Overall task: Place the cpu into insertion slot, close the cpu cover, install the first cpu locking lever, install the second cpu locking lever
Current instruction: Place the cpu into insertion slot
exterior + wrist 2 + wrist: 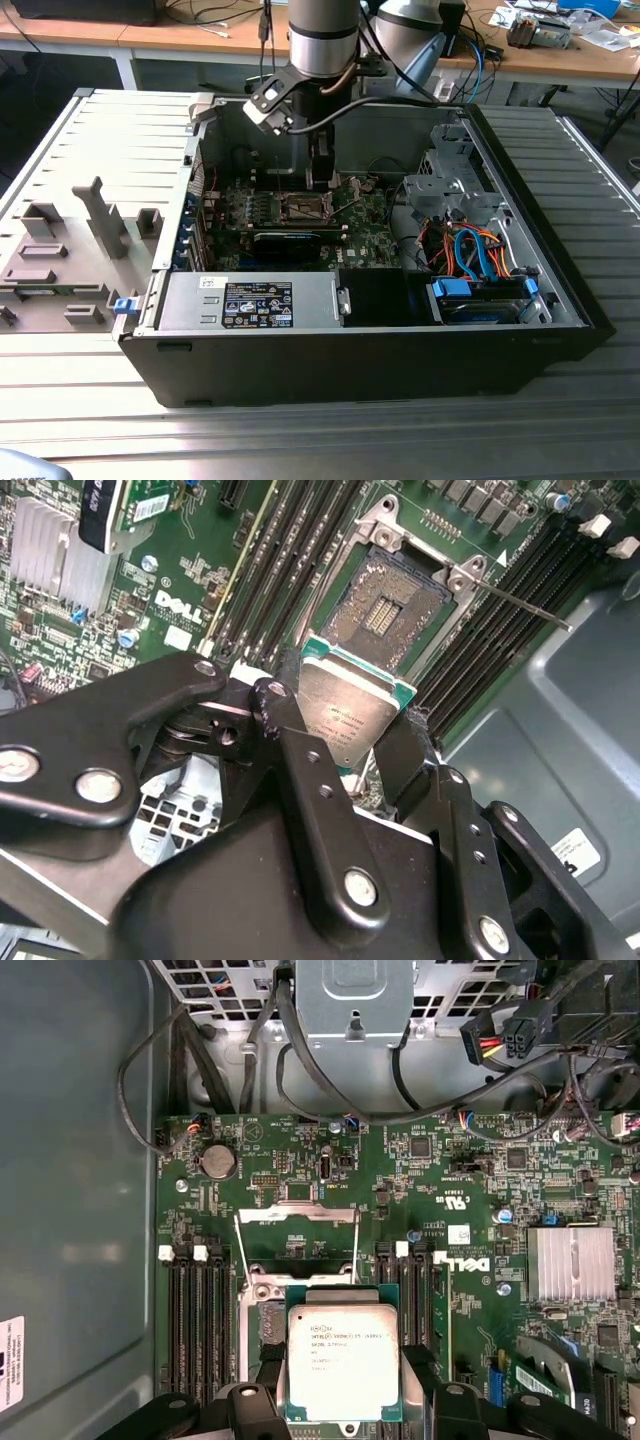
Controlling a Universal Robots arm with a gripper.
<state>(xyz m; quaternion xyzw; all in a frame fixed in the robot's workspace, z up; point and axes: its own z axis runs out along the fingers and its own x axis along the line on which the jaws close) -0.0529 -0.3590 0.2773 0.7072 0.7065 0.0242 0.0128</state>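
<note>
Print log: small print in several places, none clear enough to enter.
Fine lines on cpu (342, 1365) lid; white lettering (465, 1263) on green motherboard (450, 1170); dark label (258, 303) on silver box (185, 300); white sticker (8, 1360) on case wall (70, 1160).

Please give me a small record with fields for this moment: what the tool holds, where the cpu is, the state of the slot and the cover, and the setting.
tool state: tool shut on the cpu, gripping two opposite edges
cpu place: held over the insertion slot, not seated
slot state: open, with its dark centre bare
cover state: cpu cover raised off the slot
setting: green motherboard inside an open computer case
</note>
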